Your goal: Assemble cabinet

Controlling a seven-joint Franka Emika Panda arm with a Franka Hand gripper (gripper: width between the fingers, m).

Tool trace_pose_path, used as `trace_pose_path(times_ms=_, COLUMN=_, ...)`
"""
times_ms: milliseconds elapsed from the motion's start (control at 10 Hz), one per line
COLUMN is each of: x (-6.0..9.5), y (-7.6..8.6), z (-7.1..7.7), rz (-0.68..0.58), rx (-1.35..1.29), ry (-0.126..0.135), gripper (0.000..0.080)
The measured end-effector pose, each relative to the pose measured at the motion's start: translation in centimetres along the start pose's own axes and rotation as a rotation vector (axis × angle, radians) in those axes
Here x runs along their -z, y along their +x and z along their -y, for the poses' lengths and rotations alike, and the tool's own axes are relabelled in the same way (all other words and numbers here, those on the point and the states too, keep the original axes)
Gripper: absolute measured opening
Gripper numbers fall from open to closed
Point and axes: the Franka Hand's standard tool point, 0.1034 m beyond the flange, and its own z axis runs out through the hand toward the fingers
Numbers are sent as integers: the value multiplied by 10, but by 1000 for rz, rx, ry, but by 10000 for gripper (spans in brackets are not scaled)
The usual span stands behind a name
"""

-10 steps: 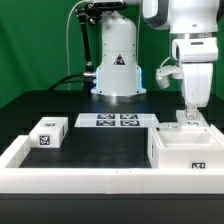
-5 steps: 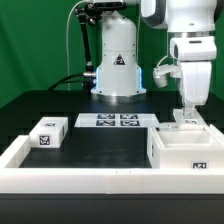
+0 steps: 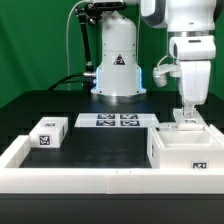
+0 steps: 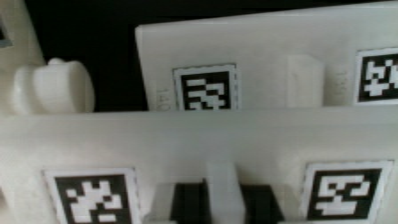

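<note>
Cabinet directly beneath claw, claw at its rear wall, grip unclear.

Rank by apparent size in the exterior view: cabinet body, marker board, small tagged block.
1. Cabinet body: largest, though nearest the camera.
2-3. Marker board and small tagged block: about alike, board wider, block taller; not ranked.

Even bright light; green backdrop; black table without glare. Wrist view soft, blurred throughout; white surfaces near overexposed.
</note>
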Motion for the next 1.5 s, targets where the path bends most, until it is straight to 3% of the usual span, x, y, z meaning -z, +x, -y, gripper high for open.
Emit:
trace_pose_path(times_ms=500, x=-2, y=-2, z=-1, rz=14, rx=-3, ry=29, gripper=70)
trace_pose_path(times_ms=1100, x=-2, y=-2, z=-1, rz=15, rx=-3, ry=29, gripper=70)
trace_pose_path(times_ms=1300, x=6, y=2, z=-3, rz=13, rx=2, ry=14, gripper=70)
trace_pose_path(times_ms=1500, x=7, y=3, z=-3, rz=13, rx=1, ry=14, gripper=70)
